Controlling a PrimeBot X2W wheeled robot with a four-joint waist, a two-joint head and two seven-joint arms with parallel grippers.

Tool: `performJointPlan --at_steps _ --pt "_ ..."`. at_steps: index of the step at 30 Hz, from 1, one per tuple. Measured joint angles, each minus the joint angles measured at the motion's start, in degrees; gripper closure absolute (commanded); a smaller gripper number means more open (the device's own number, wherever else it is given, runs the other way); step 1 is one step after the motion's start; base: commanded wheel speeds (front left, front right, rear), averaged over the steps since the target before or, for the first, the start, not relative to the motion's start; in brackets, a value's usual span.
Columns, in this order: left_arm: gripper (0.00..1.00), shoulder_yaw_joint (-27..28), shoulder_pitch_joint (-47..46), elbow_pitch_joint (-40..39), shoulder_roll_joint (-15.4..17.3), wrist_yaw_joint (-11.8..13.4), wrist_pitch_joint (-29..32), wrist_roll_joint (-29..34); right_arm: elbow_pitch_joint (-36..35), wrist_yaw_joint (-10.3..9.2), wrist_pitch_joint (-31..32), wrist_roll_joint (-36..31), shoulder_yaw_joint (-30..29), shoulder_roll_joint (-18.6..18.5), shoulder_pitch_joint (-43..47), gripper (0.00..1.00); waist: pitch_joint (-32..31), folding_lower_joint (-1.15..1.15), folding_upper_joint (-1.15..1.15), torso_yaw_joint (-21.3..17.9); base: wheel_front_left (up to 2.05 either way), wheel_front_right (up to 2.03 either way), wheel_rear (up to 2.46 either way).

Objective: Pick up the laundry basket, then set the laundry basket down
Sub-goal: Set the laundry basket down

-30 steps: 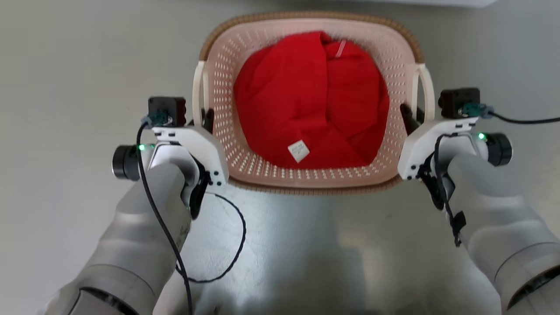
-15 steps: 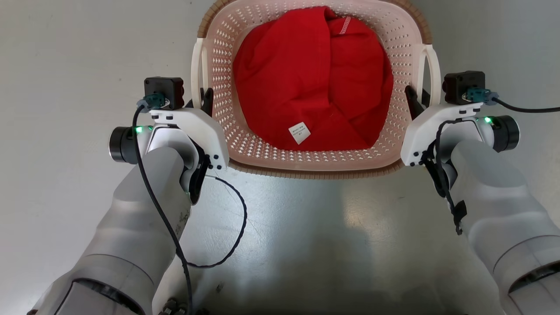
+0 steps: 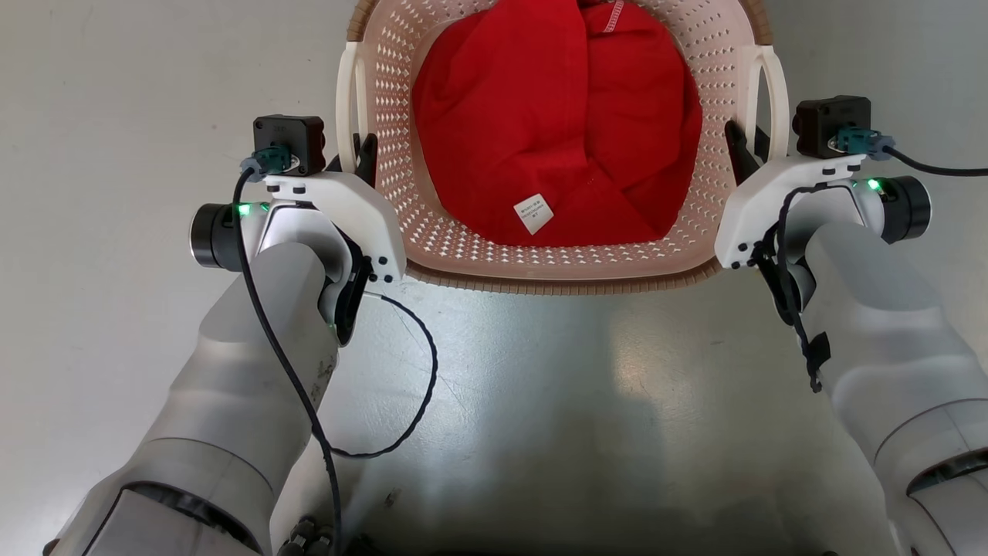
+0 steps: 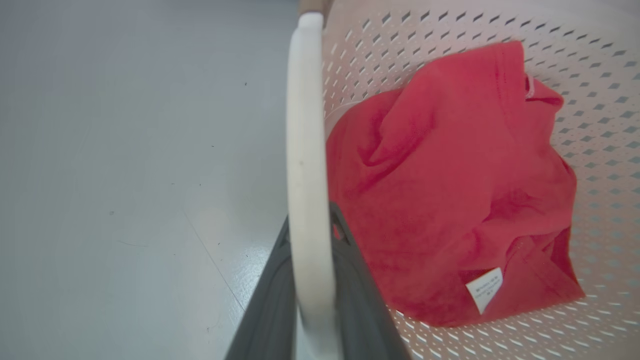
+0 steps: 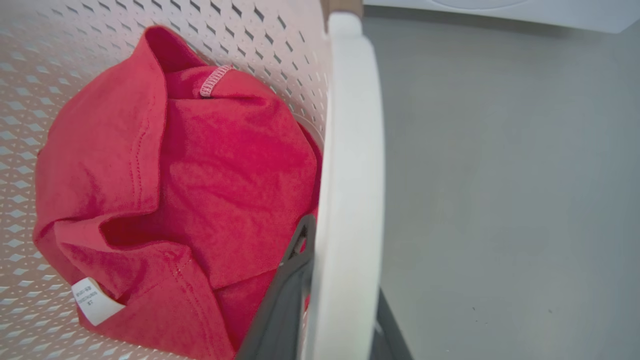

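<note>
In the head view, the laundry basket hangs between the two arms over the grey floor, its far rim cut off by the top edge, with a red garment bunched inside and a white label showing near the front. The left gripper sits at the left handle and the right gripper at the right handle, each with its jaws drawn narrow around the white bar. Compared with a second ago, basket and grippers have together shifted up this view and the basket looks a little larger, while the grip on both sides looks the same. Some of that shift could be the head turning, but the basket is being set down, with the release still to come. In the left wrist view, the white handle runs straight up between the two dark fingers, which press on it from either side, and the floor lies well below on the left. In the right wrist view, the other handle likewise stands between that gripper's fingers, one partly hidden behind the bar, with the garment beside it in the basket.
</note>
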Motion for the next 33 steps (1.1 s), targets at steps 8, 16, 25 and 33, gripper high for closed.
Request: performJointPlan --at_steps 8,16,25,33 --pt "1.0 0.74 -0.37 0.0 -0.08 -0.01 -0.01 1.52 -0.04 0.2 -0.55 -0.67 -0.36 -0.07 -0.08 0.71 0.19 0.0 0.0 -0.17 0.0 0.0 0.0" --pt "0.0 1.66 -0.95 -0.43 -0.38 -0.08 -0.2 3.13 0.04 0.46 -0.57 -0.81 -0.11 0.23 0.0 0.0 0.27 0.0 0.0 -0.28 0.0 0.0 0.0" --pt "0.0 3.38 -0.82 -0.37 -0.31 -0.07 -0.2 4.81 0.05 0.46 -0.59 -0.68 0.59 0.24 0.08 0.0 -1.62 0.0 0.0 -0.63 0.0 0.0 0.0" --pt "0.0 5.68 1.24 -1.29 0.45 -0.07 -0.46 5.66 0.05 0.46 -1.53 0.46 1.3 0.25 0.3 0.0 -5.41 0.0 0.0 -1.52 0.0 0.0 0.0"
